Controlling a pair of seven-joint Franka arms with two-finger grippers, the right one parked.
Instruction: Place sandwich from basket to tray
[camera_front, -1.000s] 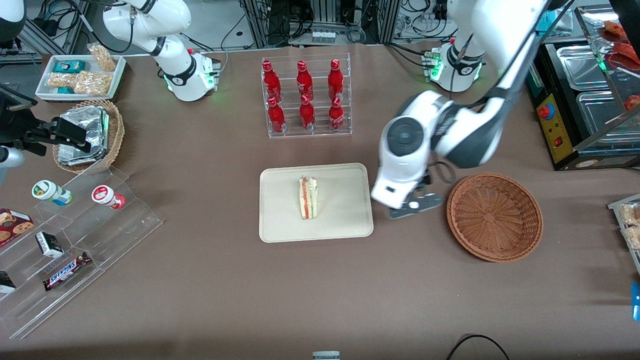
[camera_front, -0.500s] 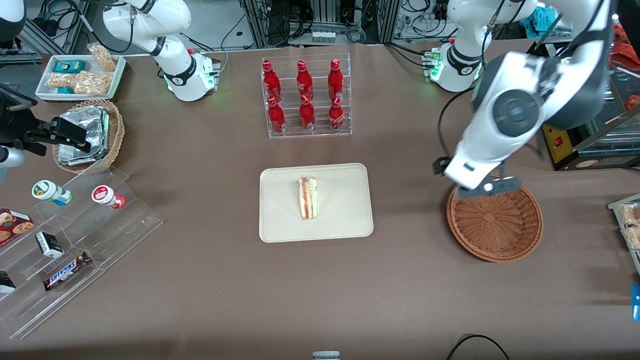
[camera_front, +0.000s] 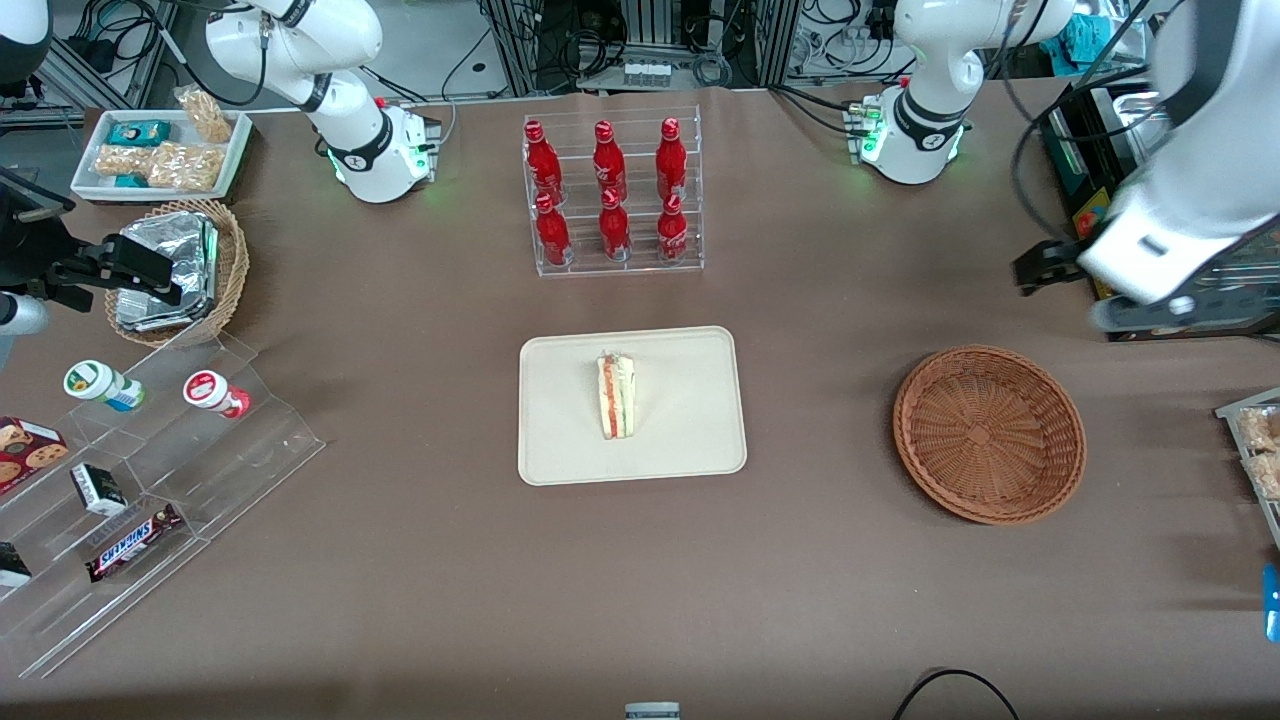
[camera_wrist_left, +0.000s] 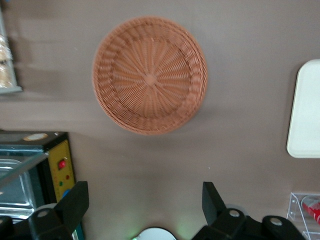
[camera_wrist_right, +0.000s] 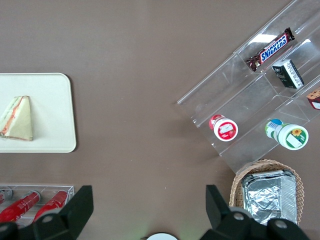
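My table (camera_front: 420, 590), brown-covered, carries: tray (camera_front: 690, 440); wicker basket (camera_front: 989, 433); bottle rack (camera_front: 612, 195); acrylic snack steps (camera_front: 150, 500); foil-pack basket (camera_front: 190, 270); gripper (camera_front: 1075, 290) overhead, toward working arm's end.

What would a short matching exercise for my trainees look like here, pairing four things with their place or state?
Things:
1. sandwich
2. basket
3. end effector
4. red bottles

Places or states:
A. empty, toward the working arm's end of the table
B. in a clear rack, farther from the front camera than the tray
C. lying on the tray
D. open, holding nothing, raised above the table near the basket

Pairs: 1-C, 2-A, 3-D, 4-B
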